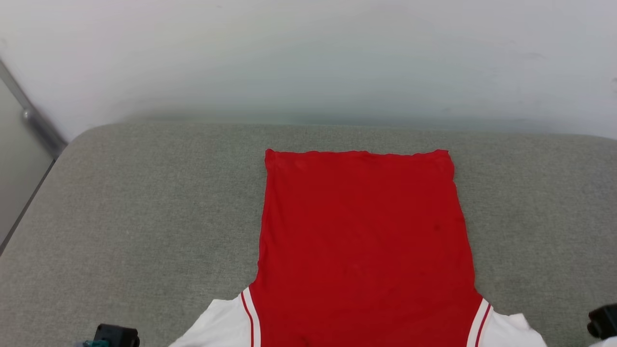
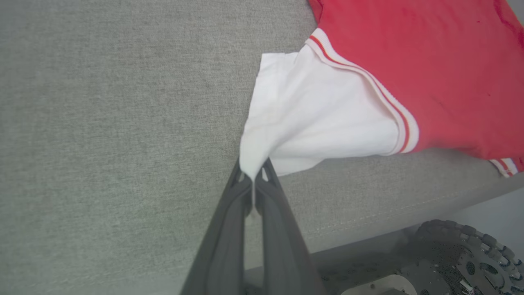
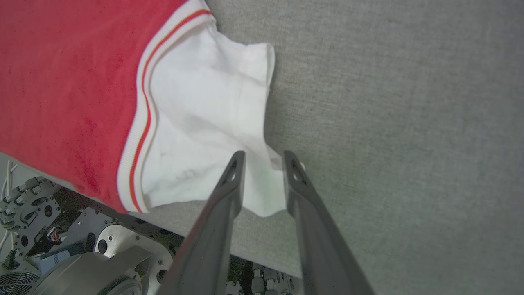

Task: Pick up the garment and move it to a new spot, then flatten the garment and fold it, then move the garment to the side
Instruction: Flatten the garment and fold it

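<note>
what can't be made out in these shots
Garment neckline: head view, cut off by bottom edge.
Its underside: every view, cloth hides it.
How much sleeve the left tool pinches: left wrist view, fingers hide it.
Whether the right tool touches the other sleeve: right wrist view, unclear.

The grey padded surface (image 1: 144, 202) lies open on both sides of the garment (image 1: 361, 241), out to the left and right edges. A narrower bare strip runs along the far edge. A white wall (image 1: 308, 58) rises just behind that edge. Below the near edge stands the robot's wheeled base (image 3: 82, 254).
</note>
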### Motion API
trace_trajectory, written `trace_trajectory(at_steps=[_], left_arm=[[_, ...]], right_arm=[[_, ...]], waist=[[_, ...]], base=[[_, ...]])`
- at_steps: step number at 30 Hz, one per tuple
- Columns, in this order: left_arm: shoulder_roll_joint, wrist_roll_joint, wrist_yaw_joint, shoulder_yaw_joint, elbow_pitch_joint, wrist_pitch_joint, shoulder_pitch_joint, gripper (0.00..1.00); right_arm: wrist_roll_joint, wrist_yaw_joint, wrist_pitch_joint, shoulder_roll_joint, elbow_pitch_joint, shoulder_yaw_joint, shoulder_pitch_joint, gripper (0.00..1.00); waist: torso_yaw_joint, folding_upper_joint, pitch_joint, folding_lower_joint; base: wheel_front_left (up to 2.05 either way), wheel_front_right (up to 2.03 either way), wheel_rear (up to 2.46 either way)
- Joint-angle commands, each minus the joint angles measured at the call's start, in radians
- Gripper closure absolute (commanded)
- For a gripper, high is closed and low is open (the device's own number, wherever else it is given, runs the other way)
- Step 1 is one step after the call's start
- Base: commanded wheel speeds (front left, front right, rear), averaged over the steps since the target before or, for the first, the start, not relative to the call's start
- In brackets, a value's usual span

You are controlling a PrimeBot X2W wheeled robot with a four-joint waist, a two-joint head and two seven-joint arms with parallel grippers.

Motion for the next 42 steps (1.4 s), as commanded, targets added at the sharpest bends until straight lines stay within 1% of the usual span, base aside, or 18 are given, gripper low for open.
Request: trace_trajectory(at_steps=[1, 5, 9, 13, 16, 18, 21, 25, 28, 31, 35, 39, 42], left_arm=[[-0.002, 0.012, -0.003, 0.001, -0.001, 0.001, -0.021, 1.00], [-0.008, 0.040, -0.007, 0.002, -0.014, 0.005, -0.059, 1.00], [-0.018, 0.061, -0.006, 0.015, -0.031, -0.005, -0.102, 1.00], [-0.029, 0.096, -0.002, 0.031, -0.049, -0.020, -0.154, 1.00], [-0.049, 0.121, -0.005, 0.041, -0.061, -0.030, -0.200, 1.00], [-0.057, 0.141, -0.001, 0.043, -0.064, -0.039, -0.227, 1.00], [-0.081, 0.169, -0.005, 0.045, -0.069, -0.048, -0.268, 1.00], [-0.115, 0.182, -0.015, 0.054, -0.077, -0.063, -0.307, 1.00], [-0.134, 0.208, -0.017, 0.051, -0.084, -0.069, -0.341, 1.00], [-0.154, 0.234, -0.019, 0.048, -0.087, -0.076, -0.372, 1.00], [-0.178, 0.256, -0.021, 0.045, -0.091, -0.085, -0.402, 1.00], [-0.192, 0.274, -0.011, 0.046, -0.101, -0.095, -0.415, 1.00], [-0.207, 0.284, -0.006, 0.041, -0.105, -0.100, -0.420, 1.00]], right_arm=[[-0.021, -0.001, 0.016, 0.004, -0.027, -0.024, -0.011, 0.00], [-0.067, -0.001, 0.047, -0.003, -0.128, -0.136, -0.070, 0.00], [-0.116, -0.001, 0.093, -0.017, -0.217, -0.243, -0.195, 0.00], [-0.131, -0.001, 0.214, -0.048, -0.269, -0.277, -0.377, 0.00], [-0.157, -0.001, 0.328, -0.070, -0.266, -0.247, -0.537, 0.00], [-0.174, -0.001, 0.417, -0.071, -0.241, -0.205, -0.645, 0.00], [-0.195, -0.001, 0.568, -0.054, -0.172, -0.155, -0.797, 0.00], [-0.252, -0.001, 0.753, -0.002, -0.061, -0.122, -0.967, 0.00], [-0.310, -0.001, 0.839, 0.042, 0.011, -0.122, -1.066, 0.00], [-0.371, -0.001, 0.880, 0.079, 0.078, -0.138, -1.137, 0.00], [-0.437, -0.001, 0.893, 0.121, 0.148, -0.164, -1.185, 0.00], [-0.475, -0.001, 0.873, 0.151, 0.205, -0.189, -1.186, 0.00], [-0.481, 0.000, 0.863, 0.166, 0.246, -0.174, -1.134, 0.00]], waist=[[0.005, 0.0000, 0.005, 0.0000], [0.019, 0.0000, 0.035, 0.0000], [0.038, 0.0000, 0.087, 0.0000], [0.065, 0.0000, 0.163, 0.0000], [0.087, 0.0000, 0.226, 0.0000], [0.101, 0.0000, 0.268, 0.0000], [0.125, 0.0000, 0.329, 0.0000], [0.156, 0.0000, 0.402, 0.0000], [0.181, 0.0000, 0.457, 0.0000], [0.204, 0.0000, 0.507, 0.0000], [0.230, 0.0000, 0.565, 0.0000], [0.244, 0.0000, 0.605, 0.0000], [0.252, 0.0000, 0.615, 0.0000]], base=[[0.00, 0.00, 0.00], [0.00, 0.00, 0.00], [0.00, 0.00, 0.00], [0.00, 0.00, 0.00], [0.00, 0.00, 0.00], [0.00, 0.00, 0.00], [0.00, 0.00, 0.00], [0.00, 0.00, 0.00], [0.00, 0.00, 0.00], [0.00, 0.00, 0.00], [0.00, 0.00, 0.00], [0.00, 0.00, 0.00], [0.00, 0.00, 0.00]])
